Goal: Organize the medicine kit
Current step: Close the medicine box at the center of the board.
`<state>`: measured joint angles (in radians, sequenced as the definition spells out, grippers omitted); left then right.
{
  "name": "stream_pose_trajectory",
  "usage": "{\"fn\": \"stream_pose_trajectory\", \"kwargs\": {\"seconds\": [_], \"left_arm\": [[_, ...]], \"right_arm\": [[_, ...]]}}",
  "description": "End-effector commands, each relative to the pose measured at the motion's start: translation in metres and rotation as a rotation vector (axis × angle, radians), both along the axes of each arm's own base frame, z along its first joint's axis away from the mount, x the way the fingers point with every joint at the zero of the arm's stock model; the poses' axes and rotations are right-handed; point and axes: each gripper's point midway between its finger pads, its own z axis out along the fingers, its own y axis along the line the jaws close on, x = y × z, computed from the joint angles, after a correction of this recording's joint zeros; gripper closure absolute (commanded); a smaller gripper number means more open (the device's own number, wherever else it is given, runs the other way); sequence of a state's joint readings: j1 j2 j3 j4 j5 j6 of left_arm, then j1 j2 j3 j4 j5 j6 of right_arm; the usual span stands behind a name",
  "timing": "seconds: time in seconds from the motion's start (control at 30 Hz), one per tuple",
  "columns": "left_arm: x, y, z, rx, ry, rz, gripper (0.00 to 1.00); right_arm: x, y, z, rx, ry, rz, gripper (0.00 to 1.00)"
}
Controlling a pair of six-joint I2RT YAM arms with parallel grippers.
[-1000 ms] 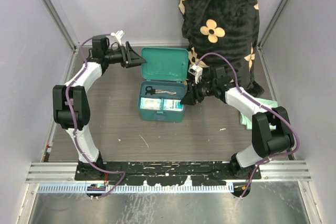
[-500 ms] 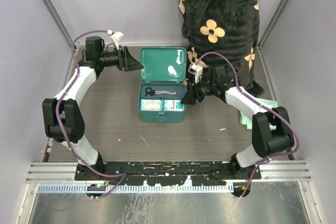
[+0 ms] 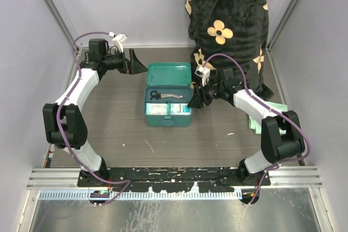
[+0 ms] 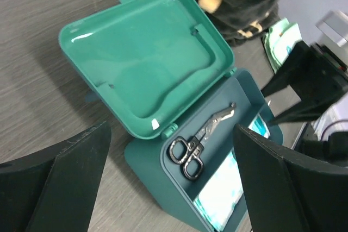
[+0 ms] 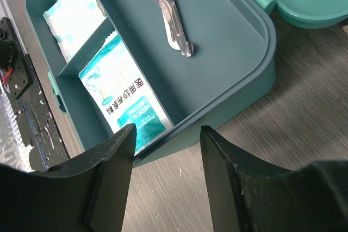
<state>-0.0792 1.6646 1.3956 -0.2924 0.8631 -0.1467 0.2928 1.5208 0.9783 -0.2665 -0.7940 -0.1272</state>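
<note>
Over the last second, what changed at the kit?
The left gripper backed off left from the lid's corner, and its fingers spread wide with nothing in them. Seen from above, the lid now looks shorter, so it has tipped back flatter. Unchanged: right gripper at the box's right edge, scissors and packets inside.

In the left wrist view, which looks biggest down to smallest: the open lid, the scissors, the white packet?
1. Open lid.
2. Scissors and white packet: too close to rank; the packet is partly hidden.
</note>
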Motion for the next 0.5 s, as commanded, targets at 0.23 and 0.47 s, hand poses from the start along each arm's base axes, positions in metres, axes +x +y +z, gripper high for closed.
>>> {"fn": "stream_pose_trajectory", "kwargs": {"seconds": [0.23,0.47], "left_arm": [[0.055,0.002,-0.054,-0.032,0.329,0.188,0.01],[0.066,-0.018,-0.083,-0.104,0.477,0.134,0.02]], "right_arm": [[0.011,-0.002,0.01,-0.019,-0.064,-0.004,0.44],[0.012,-0.002,0.006,-0.024,-0.053,-0.004,0.44]]}}
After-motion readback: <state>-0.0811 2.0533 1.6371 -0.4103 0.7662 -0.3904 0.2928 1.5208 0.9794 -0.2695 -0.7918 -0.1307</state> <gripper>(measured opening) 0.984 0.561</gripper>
